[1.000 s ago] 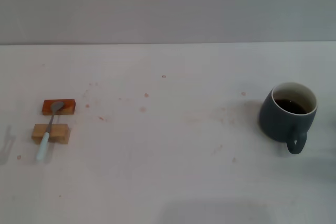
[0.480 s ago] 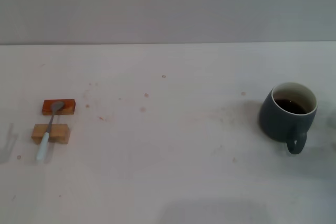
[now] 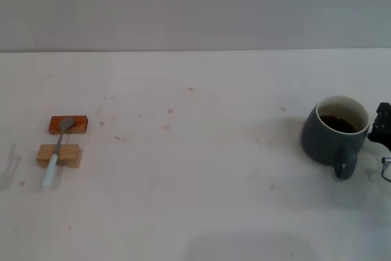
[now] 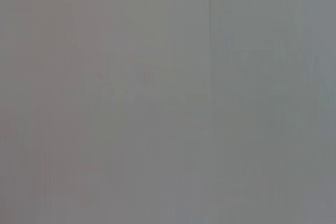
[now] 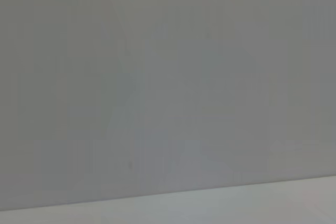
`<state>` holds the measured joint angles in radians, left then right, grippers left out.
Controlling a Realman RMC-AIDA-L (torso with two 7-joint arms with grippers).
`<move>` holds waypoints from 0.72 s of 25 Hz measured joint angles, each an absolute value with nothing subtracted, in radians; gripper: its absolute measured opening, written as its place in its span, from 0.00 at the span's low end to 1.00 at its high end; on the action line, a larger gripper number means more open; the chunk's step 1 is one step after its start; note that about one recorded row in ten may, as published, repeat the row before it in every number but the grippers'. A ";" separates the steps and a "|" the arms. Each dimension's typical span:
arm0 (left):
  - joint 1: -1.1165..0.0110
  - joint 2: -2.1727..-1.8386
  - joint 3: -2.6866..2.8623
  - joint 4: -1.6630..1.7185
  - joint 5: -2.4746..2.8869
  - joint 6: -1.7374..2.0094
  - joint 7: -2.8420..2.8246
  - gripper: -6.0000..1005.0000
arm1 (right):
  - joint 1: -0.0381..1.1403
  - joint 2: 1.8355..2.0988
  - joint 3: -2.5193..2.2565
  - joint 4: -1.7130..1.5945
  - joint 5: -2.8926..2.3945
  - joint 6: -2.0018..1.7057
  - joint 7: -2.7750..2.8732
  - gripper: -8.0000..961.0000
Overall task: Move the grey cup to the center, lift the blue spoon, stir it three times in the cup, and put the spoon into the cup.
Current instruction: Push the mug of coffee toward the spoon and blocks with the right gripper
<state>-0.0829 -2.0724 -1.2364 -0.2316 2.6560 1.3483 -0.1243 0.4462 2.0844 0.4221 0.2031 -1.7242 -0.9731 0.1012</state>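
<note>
The grey cup (image 3: 336,131) stands at the right of the white table, dark liquid inside, its loop handle toward the front. My right gripper (image 3: 383,131) shows only as a dark tip at the right edge of the head view, just right of the cup and apart from it. The blue spoon (image 3: 55,155) lies at the far left, its metal bowl on an orange block (image 3: 68,125) and its pale blue handle across a tan block (image 3: 58,155). My left gripper is out of view. Both wrist views show blank grey wall, the right one also a strip of the white table along the bottom.
The white table (image 3: 195,181) meets a grey wall at the back. Small reddish specks dot the middle of the tabletop. A faint shadow lies at the far left edge.
The right gripper's dark tip has come into the head view at the right edge, beside the cup. Cup, spoon and blocks have not moved.
</note>
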 joint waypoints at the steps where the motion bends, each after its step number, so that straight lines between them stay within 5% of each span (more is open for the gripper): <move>1: -0.083 -2.072 -1.236 -0.232 2.656 1.348 -0.124 0.81 | 0.446 2.084 0.419 0.206 -1.724 -0.973 0.101 0.01; 18: -0.084 -2.072 -1.236 -0.231 2.655 1.347 -0.124 0.81 | 0.469 2.085 0.334 0.256 -1.724 -0.944 0.103 0.01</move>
